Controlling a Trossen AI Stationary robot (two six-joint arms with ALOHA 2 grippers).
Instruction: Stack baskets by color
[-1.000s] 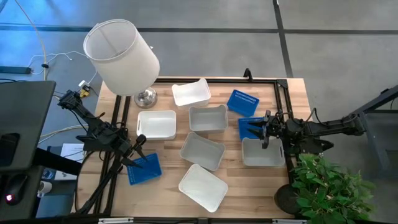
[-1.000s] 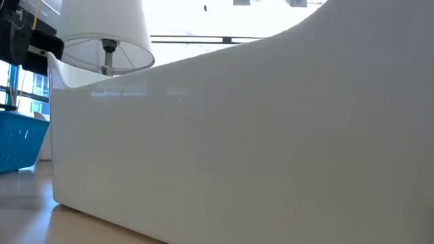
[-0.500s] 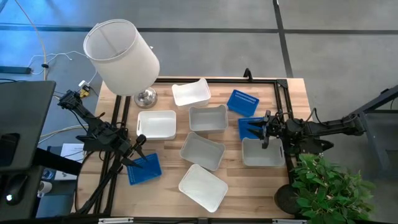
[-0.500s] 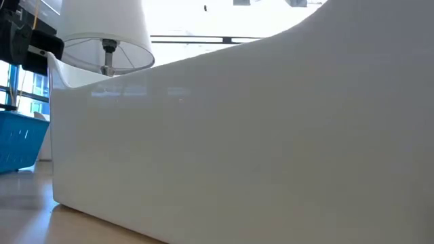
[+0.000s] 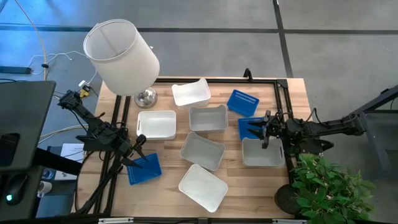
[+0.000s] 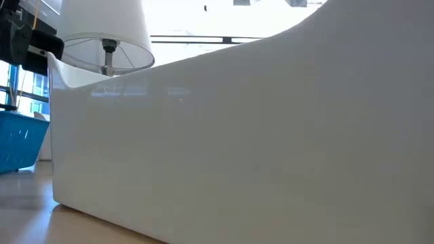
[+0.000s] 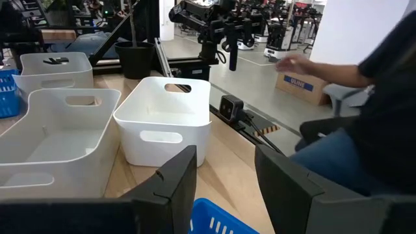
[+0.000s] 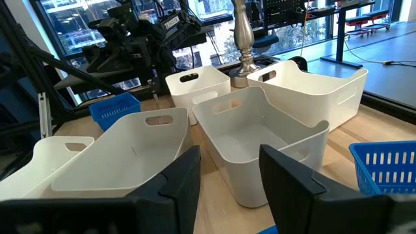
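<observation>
Overhead view straight down on the table (image 5: 236, 193); low view tight against 1 white basket (image 6: 271, 135); 2 wrist views facing inward

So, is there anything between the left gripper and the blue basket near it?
Nothing visible. The left gripper is open right above the blue basket, whose rim shows just below its fingers in the wrist view.

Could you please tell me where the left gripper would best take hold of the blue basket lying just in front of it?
Probably by the rim of the blue basket nearest the left gripper, coming down from above. The basket sits upright with its mouth open, so its thin slotted wall would likely fit between the open jaws.
</observation>
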